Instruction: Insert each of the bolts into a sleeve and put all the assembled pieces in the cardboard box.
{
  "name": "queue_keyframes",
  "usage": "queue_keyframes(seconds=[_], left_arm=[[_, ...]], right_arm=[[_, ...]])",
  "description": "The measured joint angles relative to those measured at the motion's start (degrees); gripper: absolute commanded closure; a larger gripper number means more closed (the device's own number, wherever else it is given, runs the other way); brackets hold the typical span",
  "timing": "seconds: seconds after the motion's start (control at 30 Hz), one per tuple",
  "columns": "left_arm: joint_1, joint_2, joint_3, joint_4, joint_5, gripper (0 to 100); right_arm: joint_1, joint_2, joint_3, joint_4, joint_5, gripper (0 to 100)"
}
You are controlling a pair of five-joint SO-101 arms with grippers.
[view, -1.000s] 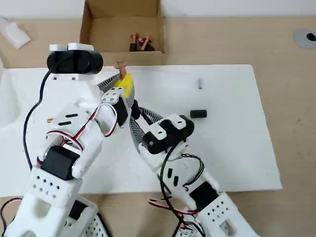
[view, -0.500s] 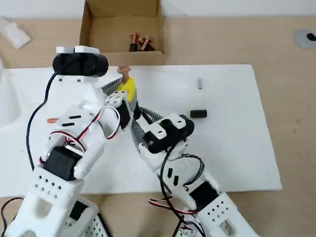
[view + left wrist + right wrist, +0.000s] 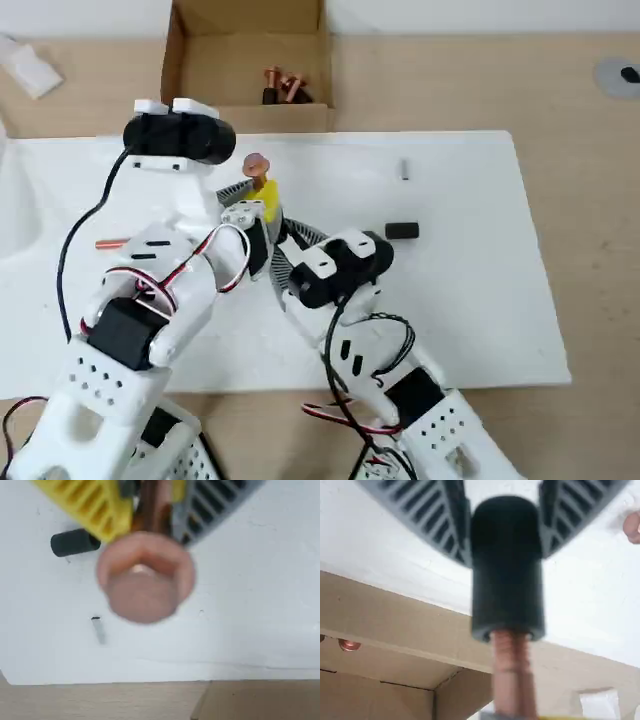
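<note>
Now my left gripper [image 3: 150, 500] pinches the bolt [image 3: 145, 582], my right gripper [image 3: 505, 520] the sleeve [image 3: 506, 570], near the mat's [image 3: 450, 300] far edge (insertion half done, I judge); next needs a straight push.

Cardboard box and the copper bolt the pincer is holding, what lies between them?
Just a bare strip of white mat between bolt and cardboard box, as the high view shows.

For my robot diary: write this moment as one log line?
left gripper shut on bolt | right gripper shut on sleeve | bolt end inside sleeve
</note>
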Motion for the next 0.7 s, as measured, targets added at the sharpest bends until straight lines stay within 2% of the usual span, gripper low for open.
queue_keyframes(seconds=[0.17,0.37,0.7], left_arm=[[0.7,0.0,-5.2,8.2,0.4,85],[1.0,0.0,-11.0,15.1,0.5,83],[-10.5,-0.3,-22.7,19.6,0.5,86]], right_arm=[[0.0,0.1,0.0,0.0,-0.1,98.9],[-0.3,0.2,0.1,2.6,0.0,98.9],[5.2,0.5,-4.7,6.7,0.0,98.9]])
